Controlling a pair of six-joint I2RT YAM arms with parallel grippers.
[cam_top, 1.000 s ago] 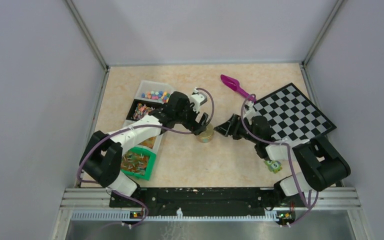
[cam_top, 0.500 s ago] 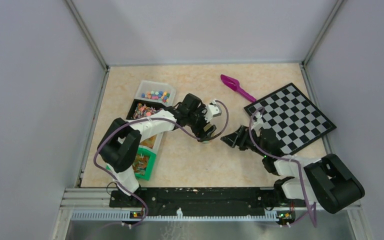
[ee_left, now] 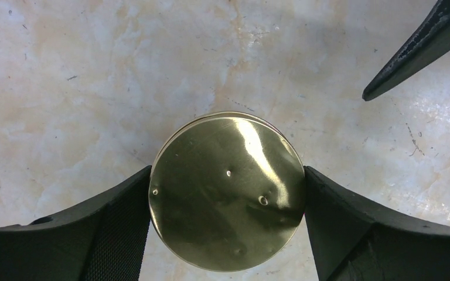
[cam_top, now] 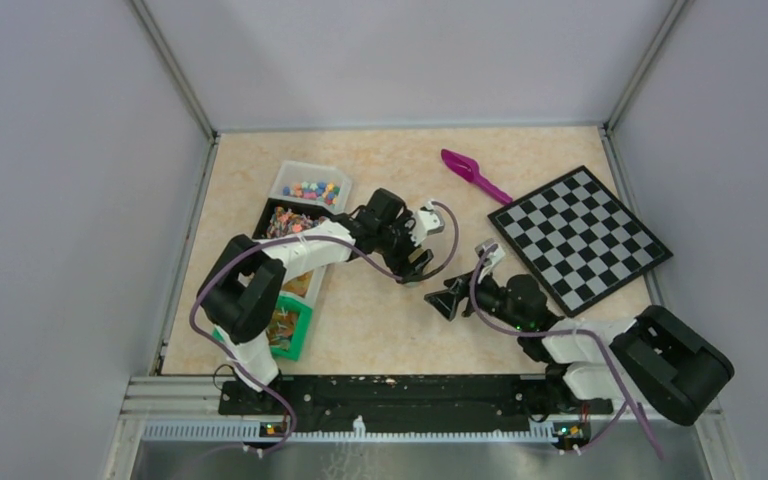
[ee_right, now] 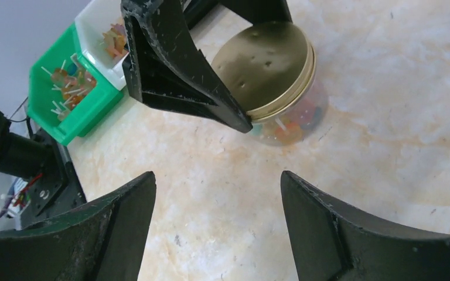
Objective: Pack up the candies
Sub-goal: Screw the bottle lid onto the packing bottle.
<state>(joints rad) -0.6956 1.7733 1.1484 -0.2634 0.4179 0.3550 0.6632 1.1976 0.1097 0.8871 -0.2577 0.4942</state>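
A small clear jar with a gold lid (ee_right: 263, 64) stands on the table, with multicoloured candies (ee_right: 290, 126) showing through its wall. My left gripper (cam_top: 412, 266) is over it, and its jaws press both sides of the lid (ee_left: 227, 190). More candies lie in a clear tray (cam_top: 312, 188) at the back left. My right gripper (cam_top: 447, 300) is open and empty, low over bare table just near-right of the jar. In the right wrist view (ee_right: 217, 181) its jaws stand wide apart, with the jar ahead of them.
A black tray (cam_top: 285, 220) and a green bin (cam_top: 282, 326) holding sticks stand in line with the clear tray on the left. A magenta scoop (cam_top: 472, 172) lies at the back. A checkerboard (cam_top: 580, 235) lies at the right.
My left wrist has turned while coming down onto the jar lid. My right gripper has moved away from the checkerboard, nearer to me, close to the jar.
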